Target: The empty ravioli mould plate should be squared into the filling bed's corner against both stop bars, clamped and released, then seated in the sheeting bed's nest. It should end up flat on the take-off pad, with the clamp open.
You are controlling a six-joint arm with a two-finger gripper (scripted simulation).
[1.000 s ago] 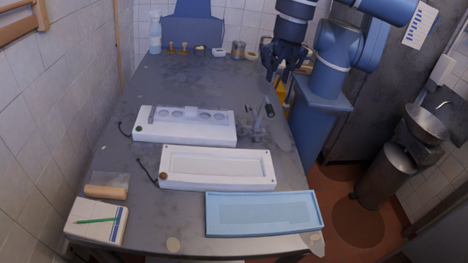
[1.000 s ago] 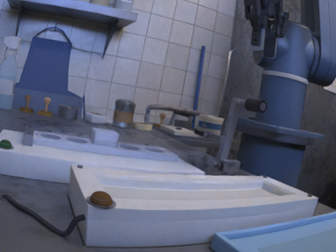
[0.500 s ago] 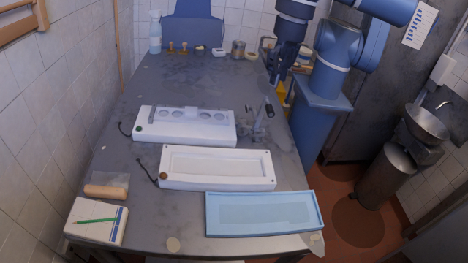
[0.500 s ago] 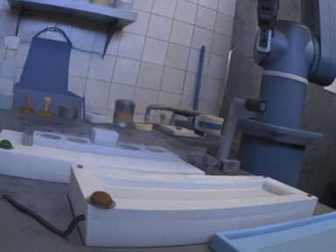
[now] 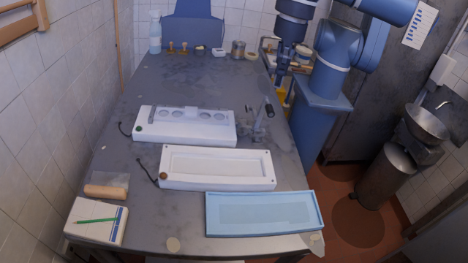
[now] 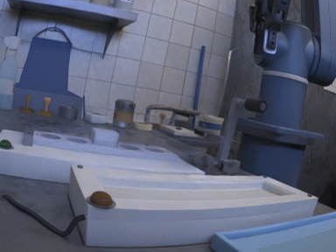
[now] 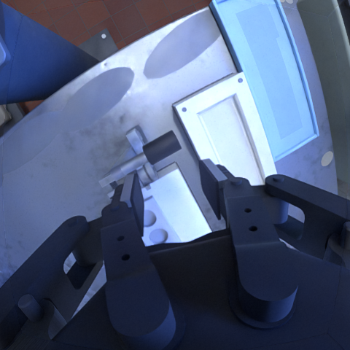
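Note:
My gripper [image 5: 279, 78] [image 6: 271, 39] [image 7: 169, 191] hangs high above the table's right side, near the clamp lever. The ravioli mould plate [image 5: 190, 115] [image 6: 94, 142] is a grey plate with round pockets. It lies on the white filling bed [image 5: 184, 128] [image 6: 65, 157] at the back, beside a stop bar [image 5: 151, 113]. The clamp lever [image 5: 260, 118] [image 6: 236, 127] [image 7: 153, 155] stands at that bed's right end, handle raised. The sheeting bed [image 5: 217, 168] [image 6: 192, 205] [image 7: 226, 135] has an empty nest. The blue take-off pad [image 5: 263, 213] [image 7: 273, 73] lies nearest the front. The gripper is open and holds nothing.
The table's right edge runs just below the gripper, beside the robot's blue base [image 5: 318, 109]. A notebook with a pencil [image 5: 97, 221] and a wooden-handled scraper [image 5: 106, 190] lie front left. Jars, stamps and a spray bottle [image 5: 155, 33] line the back wall.

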